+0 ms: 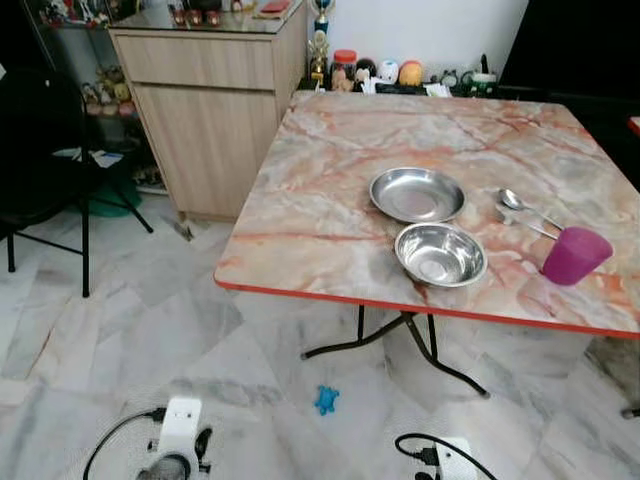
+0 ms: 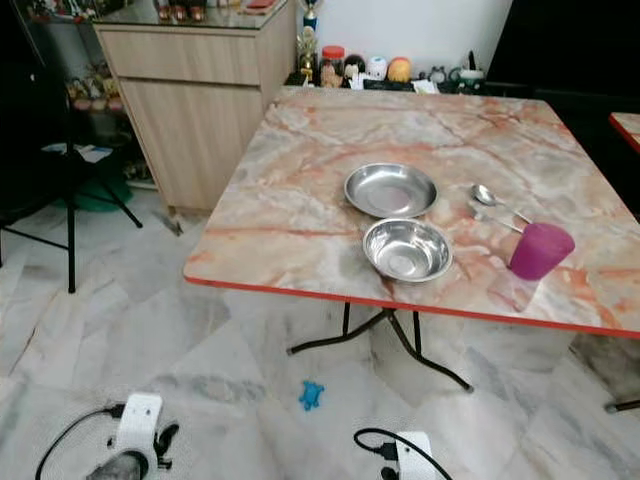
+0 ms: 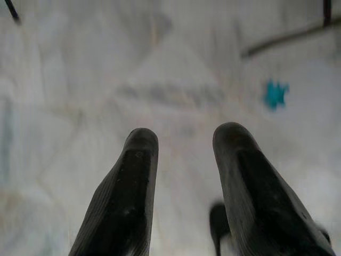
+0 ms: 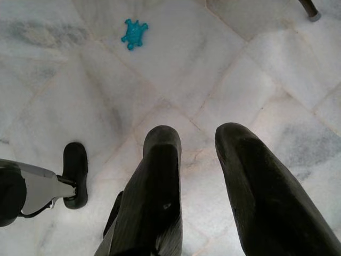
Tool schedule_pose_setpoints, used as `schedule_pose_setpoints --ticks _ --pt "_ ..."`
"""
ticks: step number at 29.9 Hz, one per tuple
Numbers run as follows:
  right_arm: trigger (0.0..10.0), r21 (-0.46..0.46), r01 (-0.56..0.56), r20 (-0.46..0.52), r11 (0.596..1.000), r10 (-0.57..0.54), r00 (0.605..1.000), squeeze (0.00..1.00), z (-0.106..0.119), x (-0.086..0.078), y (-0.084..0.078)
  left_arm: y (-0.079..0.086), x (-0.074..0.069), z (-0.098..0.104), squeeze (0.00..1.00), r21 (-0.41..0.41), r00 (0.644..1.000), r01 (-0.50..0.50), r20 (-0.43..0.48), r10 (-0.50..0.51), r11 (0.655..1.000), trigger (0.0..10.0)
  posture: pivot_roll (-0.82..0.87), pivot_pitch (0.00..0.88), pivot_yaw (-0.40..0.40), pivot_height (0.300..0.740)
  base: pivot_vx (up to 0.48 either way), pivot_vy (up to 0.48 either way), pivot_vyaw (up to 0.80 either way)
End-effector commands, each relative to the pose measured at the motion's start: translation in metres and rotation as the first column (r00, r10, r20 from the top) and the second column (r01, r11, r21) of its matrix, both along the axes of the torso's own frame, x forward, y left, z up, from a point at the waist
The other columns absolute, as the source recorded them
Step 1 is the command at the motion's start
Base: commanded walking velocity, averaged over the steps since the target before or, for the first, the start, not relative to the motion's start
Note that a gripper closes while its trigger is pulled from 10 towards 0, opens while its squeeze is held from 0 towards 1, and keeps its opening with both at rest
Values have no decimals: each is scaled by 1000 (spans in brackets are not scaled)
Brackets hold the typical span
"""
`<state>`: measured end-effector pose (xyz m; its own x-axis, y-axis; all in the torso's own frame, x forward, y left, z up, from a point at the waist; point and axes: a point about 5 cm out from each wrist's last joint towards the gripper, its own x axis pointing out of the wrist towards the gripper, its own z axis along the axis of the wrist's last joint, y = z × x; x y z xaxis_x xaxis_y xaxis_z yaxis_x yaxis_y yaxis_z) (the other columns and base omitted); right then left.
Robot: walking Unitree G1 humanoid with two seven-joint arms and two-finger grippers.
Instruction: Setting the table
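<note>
On the marble-patterned table (image 1: 330, 190) a shallow steel plate (image 1: 417, 193) lies just behind a steel bowl (image 1: 440, 254), which sits near the red front edge. To their right lie a spoon and a fork (image 1: 520, 208), and a purple cup (image 1: 575, 255) stands close to the right front edge. Both arms hang low over the floor in front of the table. My left gripper (image 3: 184, 136) is open with nothing between its fingers. My right gripper (image 4: 197, 136) is open too, and holds nothing.
A wooden cabinet (image 1: 215, 110) stands left of the table, with a black chair (image 1: 45, 150) further left. Black folding legs (image 1: 400, 340) show under the table. A small blue toy (image 1: 326, 399) lies on the marble floor. Jars and figurines (image 1: 390, 72) line the back wall.
</note>
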<state>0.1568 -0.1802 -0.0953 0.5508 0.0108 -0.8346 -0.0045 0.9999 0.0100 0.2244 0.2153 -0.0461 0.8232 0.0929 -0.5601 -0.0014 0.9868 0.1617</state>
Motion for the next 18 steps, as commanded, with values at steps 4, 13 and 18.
schedule_pose_setpoints --ticks 4,13,18 --pt "10000 -6 -12 -8 1000 11 1000 0 -1 -2 -1 5 3 23 0 6 970 64 233 -63 998 10000 119 0 -33 740 0 0 0" --pt "10000 -10 -11 -15 1000 11 1000 0 -1 -4 -4 28 22 103 0 9 807 -61 589 44 998 10000 150 0 -54 740 0 0 0" --pt "10000 -13 -16 -15 1000 16 1000 0 -1 -3 -4 14 51 145 0 24 710 11 704 -25 1000 10000 151 0 -55 740 0 0 0"
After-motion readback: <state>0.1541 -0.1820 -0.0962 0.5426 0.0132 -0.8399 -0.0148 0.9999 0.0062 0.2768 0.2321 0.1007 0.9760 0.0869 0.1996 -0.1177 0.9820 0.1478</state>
